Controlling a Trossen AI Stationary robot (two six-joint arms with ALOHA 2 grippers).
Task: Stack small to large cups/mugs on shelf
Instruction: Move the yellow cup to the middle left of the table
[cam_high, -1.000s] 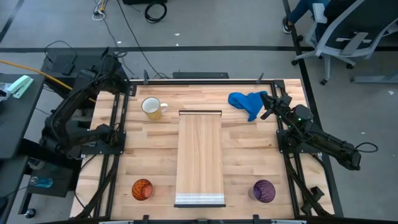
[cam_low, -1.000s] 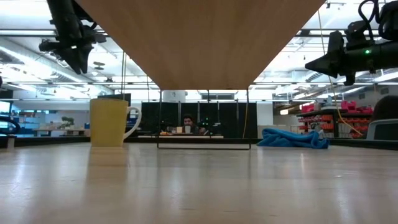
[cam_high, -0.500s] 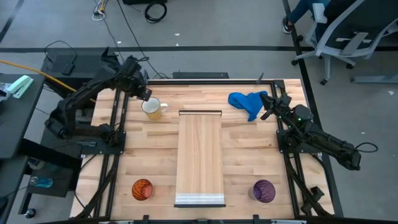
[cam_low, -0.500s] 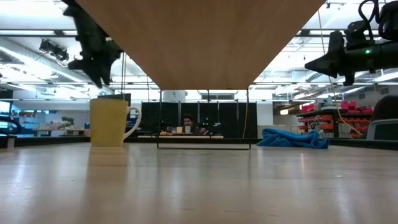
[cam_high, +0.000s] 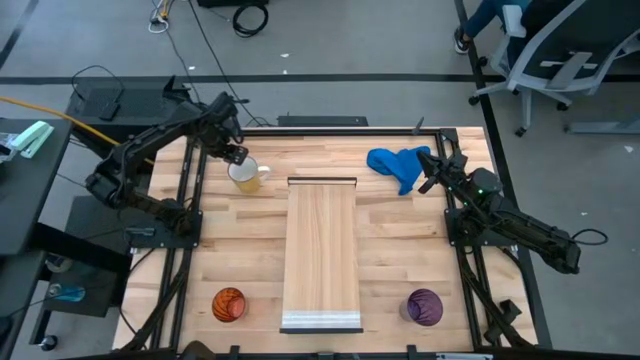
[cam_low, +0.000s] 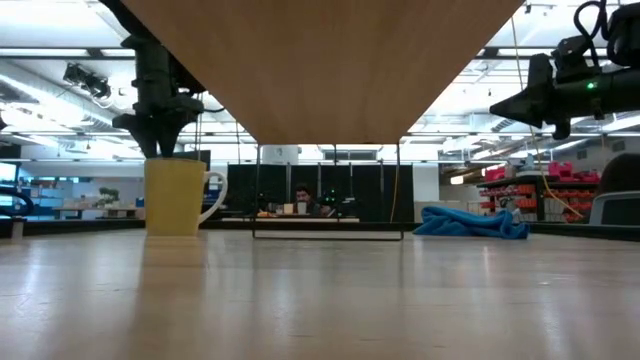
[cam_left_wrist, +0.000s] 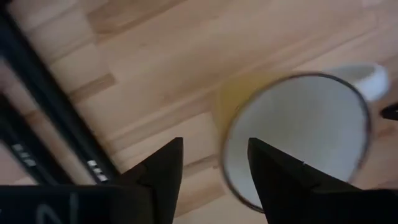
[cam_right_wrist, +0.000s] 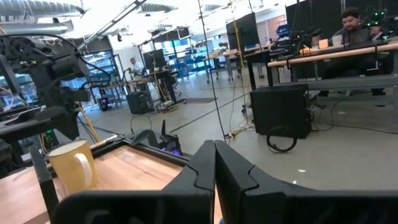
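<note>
Obstacles: long light wooden shelf (cam_high: 322, 254) down the table's middle; crumpled blue cloth (cam_high: 397, 165) near its far right corner.
Yellow handled mug (cam_high: 243, 173): left gripper (cam_high: 233, 152) directly above, fingers parted astride the rim.
Orange ribbed cup (cam_high: 229, 304), purple ribbed cup (cam_high: 425, 306): bare tabletop all round, open from above.

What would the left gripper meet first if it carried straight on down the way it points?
Probably the mug's rim: the left gripper, open, points down with its fingers astride the near rim.
</note>
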